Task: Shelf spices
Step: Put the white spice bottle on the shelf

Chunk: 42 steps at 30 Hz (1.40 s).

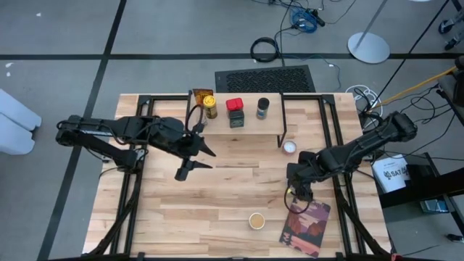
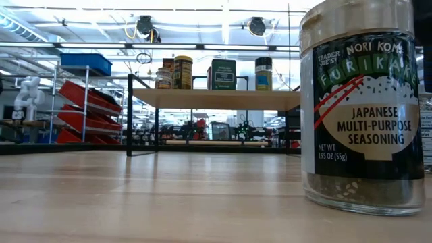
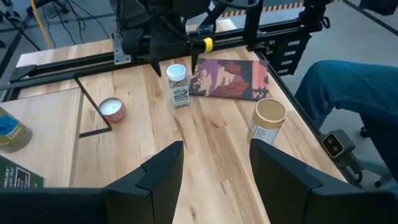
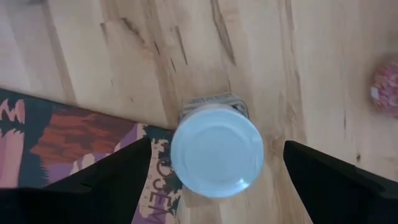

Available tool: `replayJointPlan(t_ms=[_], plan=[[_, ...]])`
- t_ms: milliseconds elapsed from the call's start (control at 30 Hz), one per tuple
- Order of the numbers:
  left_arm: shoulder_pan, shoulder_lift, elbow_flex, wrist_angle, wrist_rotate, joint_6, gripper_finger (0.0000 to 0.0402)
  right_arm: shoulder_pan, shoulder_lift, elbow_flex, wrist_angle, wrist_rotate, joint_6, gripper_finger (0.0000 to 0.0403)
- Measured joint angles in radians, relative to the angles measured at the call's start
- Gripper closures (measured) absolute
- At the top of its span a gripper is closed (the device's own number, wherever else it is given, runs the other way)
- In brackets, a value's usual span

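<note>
High view first, sweeping from the left: the left tool (image 1: 194, 161) hangs over the middle of the counter (image 1: 145, 217), its fingers parted about halfway with nothing between them, waiting. Just beyond it stands the shelf (image 1: 239, 123) at the counter's far edge, and up on its plank sit a yellow-topped jar (image 1: 209, 106), a red-topped tin (image 1: 235, 110) and a black-topped shaker (image 1: 262, 107). Moving right, a small white-topped tin (image 1: 289, 147) rests on the counter by the shelf's right leg, and a tan-lidded jar (image 1: 257, 220) sits near the front edge. Now the action: the right tool (image 1: 297, 190) is poised directly above a spice jar (image 4: 216, 149), fingers spread as wide as they go, one on either side of its white lid, gripping nothing yet. That jar stands upright, just beside the corner of the picture-covered book (image 1: 305, 228). So this looks like the pick-up step for that spice jar. Next call: drop lower, squeeze the jar's sides, lift clear of the book, then carry it across to the shelf's free right end.
</note>
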Motion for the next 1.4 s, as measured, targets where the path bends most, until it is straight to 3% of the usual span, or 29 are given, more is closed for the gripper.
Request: replayJointPlan(t_ms=[500, 733, 1400], plan=[[0.000, 0.000, 0.000, 0.001, -0.001, 0.003, 0.0207, -0.132, 0.069, -0.008, 0.053, -0.118, -0.242, 0.0050], [0.000, 0.000, 0.000, 0.000, -0.001, 0.003, 0.0207, -0.140, 0.123, -0.008, 0.053, -0.148, -0.275, 0.0051], [0.000, 0.000, 0.000, -0.001, 0.000, 0.020, 0.0207, -0.135, 0.129, 0.014, 0.007, -0.154, -0.278, 0.0152]])
